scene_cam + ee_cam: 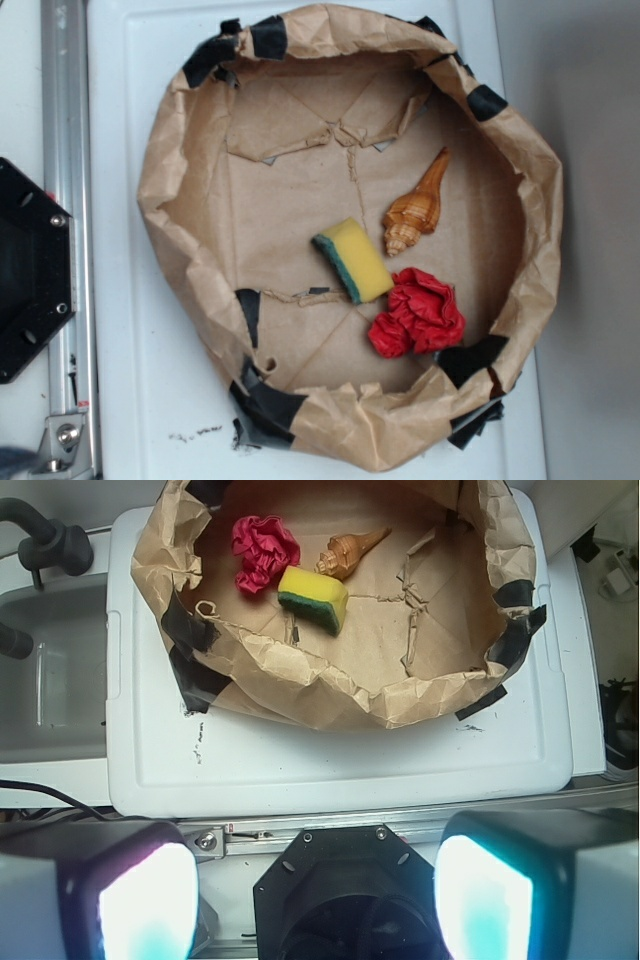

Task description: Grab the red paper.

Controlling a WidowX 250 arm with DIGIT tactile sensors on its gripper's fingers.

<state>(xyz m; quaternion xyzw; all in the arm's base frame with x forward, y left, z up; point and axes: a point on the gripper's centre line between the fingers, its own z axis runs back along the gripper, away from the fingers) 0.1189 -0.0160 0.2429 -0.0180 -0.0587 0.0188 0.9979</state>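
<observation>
The red paper (418, 314) is a crumpled bright red wad lying inside the brown paper basin (170, 180), near its lower right wall. In the wrist view the red paper (263, 552) lies at the far upper left. My gripper (315, 900) is open and empty, with its two fingers (145, 905) wide apart at the bottom of the wrist view, high above the robot base and far from the paper. The gripper does not show in the exterior view.
A yellow sponge with a green underside (352, 260) lies just left of the red paper. A brown spiral seashell (416, 208) lies above it. The black robot base (30, 270) and a metal rail (62, 200) are at the left. A grey sink (50, 670) shows left in the wrist view.
</observation>
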